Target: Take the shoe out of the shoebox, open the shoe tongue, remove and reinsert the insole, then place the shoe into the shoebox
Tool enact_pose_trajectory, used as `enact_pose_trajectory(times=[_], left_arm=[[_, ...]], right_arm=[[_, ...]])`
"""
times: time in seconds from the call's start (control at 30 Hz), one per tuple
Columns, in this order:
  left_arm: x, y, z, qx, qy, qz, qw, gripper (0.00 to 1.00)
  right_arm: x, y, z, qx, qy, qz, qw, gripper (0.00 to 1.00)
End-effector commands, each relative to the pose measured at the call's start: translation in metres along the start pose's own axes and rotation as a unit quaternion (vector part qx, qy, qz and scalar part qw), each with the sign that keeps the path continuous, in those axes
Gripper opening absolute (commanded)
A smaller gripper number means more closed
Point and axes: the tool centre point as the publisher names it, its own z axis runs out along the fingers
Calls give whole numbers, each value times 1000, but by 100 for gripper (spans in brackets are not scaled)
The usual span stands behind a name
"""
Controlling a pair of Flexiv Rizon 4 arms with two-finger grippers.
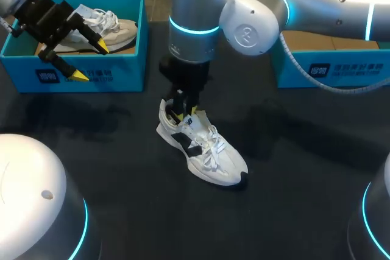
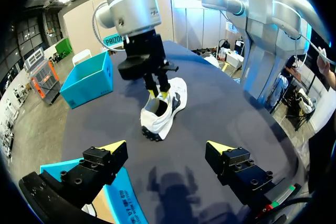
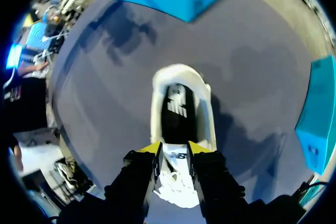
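A white sneaker (image 1: 214,158) with black patches lies on the dark table, toe toward the front right. My right gripper (image 1: 185,114) points straight down into its opening. In the right wrist view that gripper (image 3: 174,148) is partly open at the white shoe tongue (image 3: 176,158), and ahead of it the dark insole (image 3: 176,107) shows inside the white heel collar (image 3: 181,72). My left gripper (image 1: 90,61) hangs open over the front wall of the left teal shoebox (image 1: 131,74), holding nothing. From the left wrist, that gripper (image 2: 165,146) has the sneaker (image 2: 157,119) well ahead of it.
The left shoebox holds a second pale sneaker (image 1: 113,28). Another teal shoebox (image 1: 329,72) stands at the back right, partly behind my right arm. The bases of both arms fill the front corners of the table.
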Motion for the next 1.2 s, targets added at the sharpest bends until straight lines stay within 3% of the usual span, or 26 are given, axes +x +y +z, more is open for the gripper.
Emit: enact_pose_trajectory(times=[0.03, 0.13, 0.33, 0.37, 0.4, 0.43, 0.47, 1.0, 1.07, 1.2], left_arm=[[-1, 0, 0, -1, 1, 0, 1000, 100], [-1, 0, 0, -1, 1, 0, 1000, 100], [-1, 0, 0, -1, 1, 0, 1000, 100], [-1, 0, 0, -1, 1, 0, 1000, 100], [-1, 0, 0, -1, 1, 0, 1000, 100], [-1, 0, 0, -1, 1, 0, 1000, 100], [-1, 0, 0, -1, 1, 0, 1000, 100], [-1, 0, 0, -1, 1, 0, 1000, 100], [-1, 0, 0, -1, 1, 0, 1000, 100], [-1, 0, 0, -1, 1, 0, 1000, 100]], right_arm=[[-5, -10, -17, -34, 15, -72, 997, 42], [-3, -1, -22, -14, 10, -126, 992, 44], [0, 13, -34, -10, -7, -227, 974, 49], [1, 15, -36, -1, -8, -240, 971, 56], [1, 18, -38, 3, -11, -250, 968, 71], [1, 20, -40, 4, -9, -258, 966, 97], [1, 22, -42, 4, -10, -255, 967, 100], [1, 22, -42, 4, -10, -255, 967, 100], [-3, 25, -43, 19, -34, -300, 953, 100], [-10, 38, -43, 39, -77, -407, 909, 100]])
